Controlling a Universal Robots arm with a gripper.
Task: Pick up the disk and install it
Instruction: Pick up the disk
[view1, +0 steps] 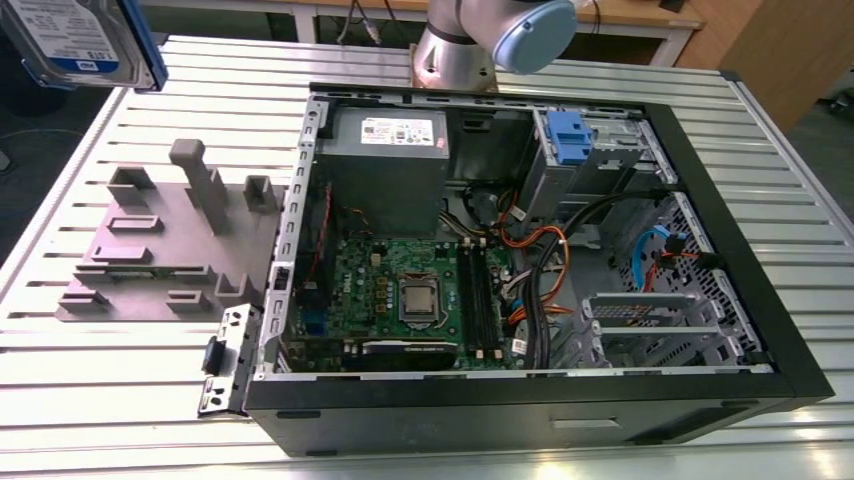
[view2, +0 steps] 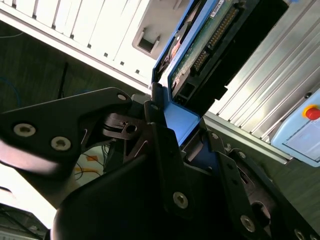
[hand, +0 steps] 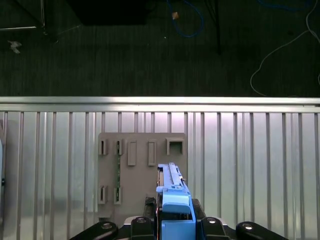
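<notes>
The pincer (view2: 181, 131) pinches the disk (view2: 202, 50) by its blue frame, on edge in the air above the grey fixture (hand: 135, 175) near the bench (hand: 250, 160) edge, well apart from the open computer case (view1: 534, 410). Judged from here, a firm, centred grip should stop it twisting in transit.

My arm (view1: 497, 35) stands at the upper middle of the exterior view, a silver joint housing with a pale blue cap (view1: 534, 30) on it. In the second wrist view my gripper (view2: 182, 127) is closed on the disk (view2: 200, 55). Its two black fingers (view2: 156, 130) press the blue frame from both sides. In the first wrist view the gripper (hand: 176, 217) holds the disk edge-on, and my black linkage bars (hand: 100, 230) with silver pivot screws spread out to each side.
</notes>
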